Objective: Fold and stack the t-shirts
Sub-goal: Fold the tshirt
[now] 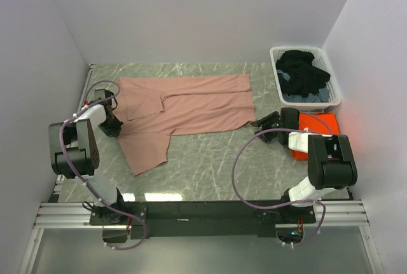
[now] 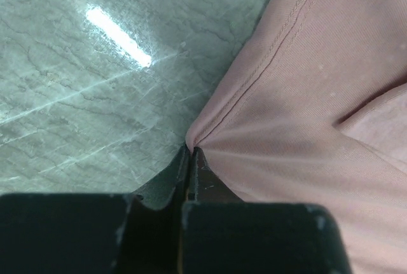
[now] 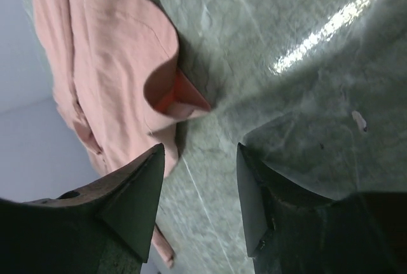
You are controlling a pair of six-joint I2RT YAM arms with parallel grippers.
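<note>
A dusty-pink t-shirt (image 1: 184,112) lies spread across the back half of a grey marbled desk (image 1: 210,166), partly folded, with 1 flap hanging toward the near edge on the left side. The left hand (image 2: 191,159) is clamped shut on the shirt's stitched left edge, and the cloth puckers into small creases where the 2 fingers pinch it against the desk. The right hand (image 3: 200,153) hovers low with its fingers parted and nothing between them, just beside the shirt's right edge, where a corner of pink cloth curls upward. A bright-orange t-shirt (image 1: 318,124) lies flat at the far right of the desk, partly covered by the right arm and apart from the pink one. Behind it, in the back right corner, stands a white basket (image 1: 277,64) holding dark clothes (image 1: 302,74).
</note>
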